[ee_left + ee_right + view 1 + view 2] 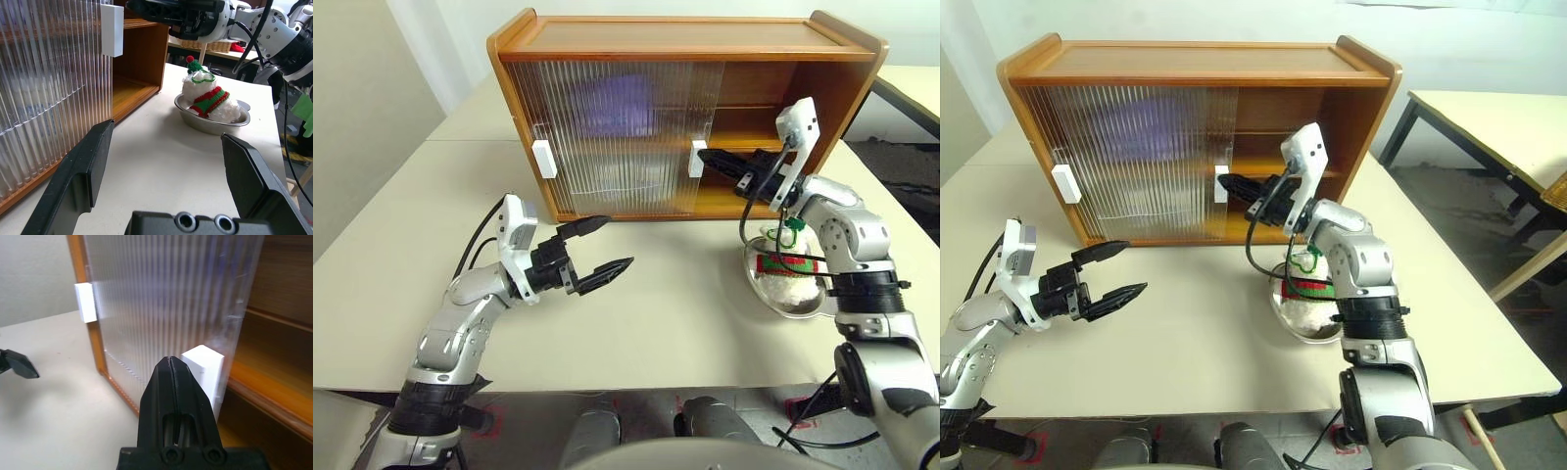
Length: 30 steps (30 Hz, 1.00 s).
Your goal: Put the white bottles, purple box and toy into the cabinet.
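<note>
Right wrist view: right pincer closed, tip at white handle.

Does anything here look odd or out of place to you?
One small oddity: the toy, a plush figure with a striped scarf, lies in a shiny metal dish on the table, beside the cabinet. Otherwise nothing looks spilled, broken or tipped over; a purple shape shows blurred behind the cabinet's ribbed door.

Cabinet half open, toy outside, purple box inside
</note>
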{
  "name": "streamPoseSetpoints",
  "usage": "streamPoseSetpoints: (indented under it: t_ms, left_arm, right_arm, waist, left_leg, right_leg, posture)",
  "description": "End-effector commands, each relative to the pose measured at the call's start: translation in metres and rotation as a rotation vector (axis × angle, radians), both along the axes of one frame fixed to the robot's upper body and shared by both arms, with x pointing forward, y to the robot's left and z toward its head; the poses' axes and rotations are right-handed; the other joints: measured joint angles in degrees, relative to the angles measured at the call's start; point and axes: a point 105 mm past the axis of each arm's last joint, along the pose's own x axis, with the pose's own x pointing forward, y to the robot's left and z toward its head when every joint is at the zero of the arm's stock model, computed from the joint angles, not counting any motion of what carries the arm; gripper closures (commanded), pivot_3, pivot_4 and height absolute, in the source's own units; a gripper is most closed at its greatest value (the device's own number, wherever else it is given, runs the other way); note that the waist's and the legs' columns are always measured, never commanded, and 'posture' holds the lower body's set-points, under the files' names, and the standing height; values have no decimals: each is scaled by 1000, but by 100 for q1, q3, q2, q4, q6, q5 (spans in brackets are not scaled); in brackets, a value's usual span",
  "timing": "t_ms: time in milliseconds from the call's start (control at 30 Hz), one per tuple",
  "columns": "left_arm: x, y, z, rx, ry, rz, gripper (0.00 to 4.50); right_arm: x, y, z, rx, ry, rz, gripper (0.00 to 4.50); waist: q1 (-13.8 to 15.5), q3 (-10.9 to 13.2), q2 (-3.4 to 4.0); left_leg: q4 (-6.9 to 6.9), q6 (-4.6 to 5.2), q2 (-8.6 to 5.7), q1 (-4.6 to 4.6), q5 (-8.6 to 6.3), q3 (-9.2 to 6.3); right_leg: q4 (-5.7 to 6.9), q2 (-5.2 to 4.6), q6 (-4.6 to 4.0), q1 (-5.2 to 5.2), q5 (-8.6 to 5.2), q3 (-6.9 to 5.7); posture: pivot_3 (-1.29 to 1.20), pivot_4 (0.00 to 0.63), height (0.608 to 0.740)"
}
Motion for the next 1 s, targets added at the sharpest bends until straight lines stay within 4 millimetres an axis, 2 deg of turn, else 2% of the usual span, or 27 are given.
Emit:
streamPoseSetpoints:
  t_ms: [33, 200, 333, 567, 700, 867, 1000]
  left_arm:
    - [-3, -2, -4, 16, 14, -14, 0]
    - [-4, -1, -4, 17, 15, -13, 0]
    - [-3, -2, -5, 16, 17, -21, 0]
    - [1, -6, -5, 16, 10, -36, 0]
    - [1, -9, -6, 16, 10, -48, 0]
    - [0, -9, -6, 18, 10, -48, 0]
    - [0, -8, -7, 18, 11, -43, 0]
  right_arm:
    - [0, -8, 0, -25, 2, -10, 4471]
    - [5, -37, 4, -61, -9, -85, 4471]
    - [6, -43, 0, -84, -1, -112, 4471]
    - [14, -31, -16, -109, 23, -128, 4471]
    - [22, -17, -19, -108, 24, -129, 4471]
    - [15, 2, -13, -84, 19, -43, 4471]
    - [10, 1, -12, -80, 23, -30, 4471]
  waist:
    - [5, 0, 0]
    - [22, 0, 0]
    - [21, 0, 0]
    - [20, 0, 0]
    - [12, -1, 2]
    - [16, -2, 2]
    - [18, -2, 2]
  left_leg:
    - [0, 0, 0, 0, 0, 0]
    - [1, -1, 0, -1, 1, 1]
    - [1, -1, 1, 0, 1, 3]
    - [2, -1, 4, 2, 1, 3]
    - [4, -1, 13, 1, 1, 2]
    - [-1, -1, 13, -5, 1, 2]
    - [-2, -1, 9, -6, 1, 4]
  right_leg:
    - [0, -1, 0, 0, 0, 0]
    - [0, -5, 0, 1, -1, 2]
    - [4, 1, -1, 0, 0, 3]
    - [17, 5, -2, -4, 0, 3]
    - [25, 4, 0, -11, 1, 8]
    - [32, 5, -4, -21, -2, 5]
    - [33, 8, -8, -22, -6, 2]
  posture:
    - [-65, 0, 740]
    - [-65, 0, 740]
    - [-82, 0, 740]
    - [-81, 0, 740]
    - [-81, 0, 740]
    - [-72, 0, 740]
    - [-73, 0, 740]
